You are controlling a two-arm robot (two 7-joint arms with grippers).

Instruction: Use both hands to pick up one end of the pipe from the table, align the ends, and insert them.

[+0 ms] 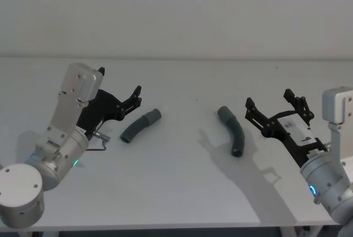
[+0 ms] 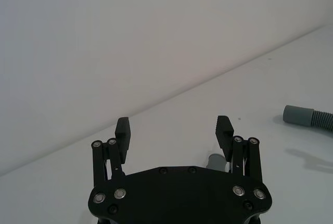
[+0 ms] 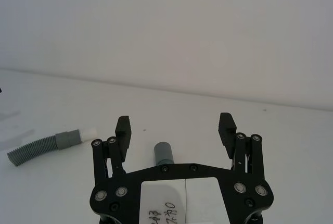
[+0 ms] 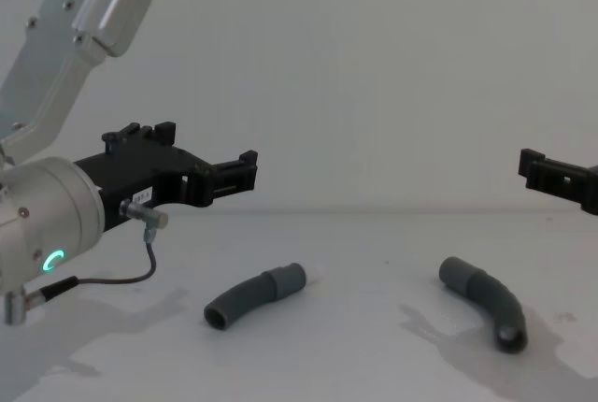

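Plainly, left hand (image 1: 119, 81) and right hand (image 1: 268, 98) hover spread; right wrist view shows whitish pipe tip (image 3: 91, 132).

Left pipe piece (image 1: 140, 125) and right pipe piece (image 1: 232, 131): ribbed dark grey. Worktop (image 1: 176, 193): plain white-grey. Left tool (image 2: 174, 129), right tool (image 3: 175, 126): black.

Left pipe piece (image 1: 140, 125) & right pipe piece (image 1: 234, 129): dark-grey plastic, matt, finely ribbed; collars (image 4: 288, 279) smooth. Left gripper (image 2: 173, 127) & right gripper (image 3: 175, 124): black plastic, matt, w/ shiny metal rivets. Left wrist (image 4: 47, 220): silver metal, satin. Table (image 1: 176, 193): smooth, matt white-grey
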